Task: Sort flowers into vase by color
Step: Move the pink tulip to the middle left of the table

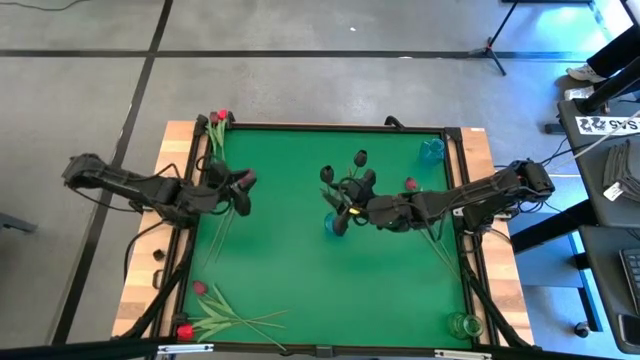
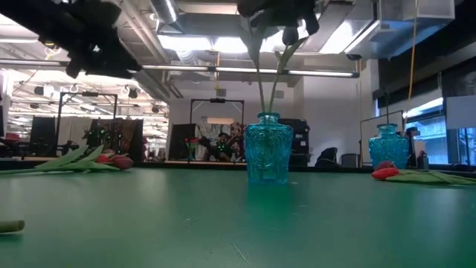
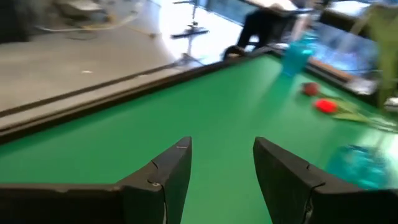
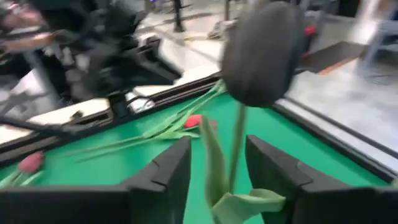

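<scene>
Over the middle of the green table [image 1: 290, 270], right gripper [image 1: 352, 211] poised above the blue glass vase [image 1: 336, 224], fingers parted on either side of a near-black tulip [image 4: 264, 53] whose stem runs down between them without visible pinch; judged a release, so the stem can drop into the vase neck. Still in the right gripper over that vase: dark-headed tulips [image 1: 360, 158], stems upright in the low view, which suits a vase meant for the dark colour.

Left gripper [image 1: 240, 192] hanging above the table near its left edge, fingers [image 3: 168, 171] partly open with nothing between them, seemingly waiting its turn.

Remaining flowers lying flat in heaps where an arm can reach them: red tulips [image 1: 200, 310] at the near left corner, more tulips [image 1: 217, 122] at the far left corner, a red tulip [image 1: 411, 184] toward the right edge. Second blue vase [image 1: 432, 150] at the far right corner and a clear green vase [image 1: 464, 325] at the near right corner, seemingly reserved for the other colours; contents not discernible.
</scene>
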Robot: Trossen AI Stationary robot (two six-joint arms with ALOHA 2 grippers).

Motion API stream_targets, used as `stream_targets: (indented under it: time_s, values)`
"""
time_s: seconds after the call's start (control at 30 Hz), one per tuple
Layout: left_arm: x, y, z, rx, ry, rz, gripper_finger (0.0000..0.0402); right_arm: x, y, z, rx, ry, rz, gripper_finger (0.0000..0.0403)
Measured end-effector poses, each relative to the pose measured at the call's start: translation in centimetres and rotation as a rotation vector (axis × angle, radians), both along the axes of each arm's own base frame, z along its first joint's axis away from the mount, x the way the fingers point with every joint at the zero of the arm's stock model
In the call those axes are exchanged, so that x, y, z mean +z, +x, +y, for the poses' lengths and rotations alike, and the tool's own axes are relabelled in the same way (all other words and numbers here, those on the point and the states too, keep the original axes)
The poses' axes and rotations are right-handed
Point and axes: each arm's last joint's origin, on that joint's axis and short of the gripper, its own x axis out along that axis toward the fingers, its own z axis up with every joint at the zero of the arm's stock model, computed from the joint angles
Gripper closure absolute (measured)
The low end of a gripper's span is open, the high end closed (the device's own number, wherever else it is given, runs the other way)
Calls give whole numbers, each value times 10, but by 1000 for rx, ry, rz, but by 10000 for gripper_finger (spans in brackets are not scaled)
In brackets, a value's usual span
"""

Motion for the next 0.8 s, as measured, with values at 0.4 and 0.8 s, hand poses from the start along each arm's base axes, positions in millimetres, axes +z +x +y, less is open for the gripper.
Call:
stream_targets:
  time_s: [0.4, 0.8]
  values:
    - [-15, -12, 25, 221, -94, 100, 169, 37, -15, 20, 16, -21, 216, 139]
    - [-27, -27, 84, 576, -198, 236, 172, 63, -63, 66, -87, -103, 167, 134]
